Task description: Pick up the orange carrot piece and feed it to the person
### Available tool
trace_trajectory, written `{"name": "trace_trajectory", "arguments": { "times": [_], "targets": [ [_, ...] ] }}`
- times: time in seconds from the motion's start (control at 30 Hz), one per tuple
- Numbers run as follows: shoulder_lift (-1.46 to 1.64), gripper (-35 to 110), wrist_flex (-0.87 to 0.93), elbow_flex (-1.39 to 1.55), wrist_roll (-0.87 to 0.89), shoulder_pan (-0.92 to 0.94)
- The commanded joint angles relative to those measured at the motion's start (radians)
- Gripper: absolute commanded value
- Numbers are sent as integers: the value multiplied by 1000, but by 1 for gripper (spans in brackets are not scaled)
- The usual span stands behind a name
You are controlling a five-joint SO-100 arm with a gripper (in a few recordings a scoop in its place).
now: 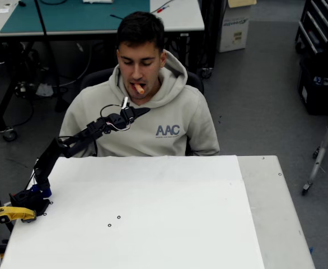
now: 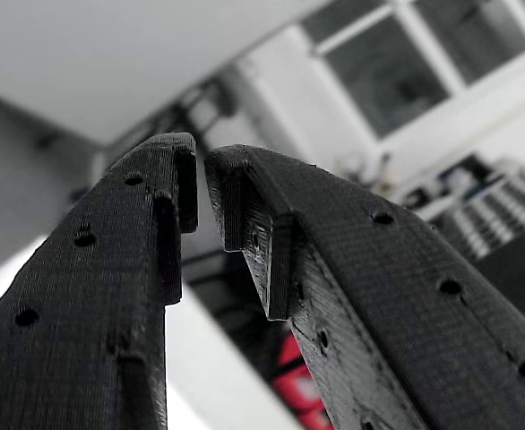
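Carrot piece (image 1: pixel 139 88) sits between person's (image 1: pixel 153 120) lips; the nearly closed, seemingly empty gripper (image 1: pixel 125 104) just below could bump the chin.

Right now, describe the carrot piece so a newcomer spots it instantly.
Find the person in the beige hoodie seated behind the white table. The orange carrot piece sticks out of his mouth, just above the black gripper. It is the only orange-pink thing there.

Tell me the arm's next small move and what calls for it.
Probably draw the gripper back toward the table. The orange carrot piece already sits in the person's mouth, apart from the gripper, and the wrist view shows the fingers nearly closed with nothing between them.
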Motion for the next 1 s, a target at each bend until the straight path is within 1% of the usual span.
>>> {"name": "trace_trajectory", "arguments": {
  "times": [0.0, 0.17, 0.6, 0.77, 0.97],
  "targets": [
    [293, -2, 35, 135, 89, 9],
    [437, -2, 46, 339, 233, 8],
    [761, -2, 46, 899, 514, -15],
    [894, -2, 46, 1161, 577, -58],
    [1058, -2, 46, 1482, 601, -107]
  ]
}}
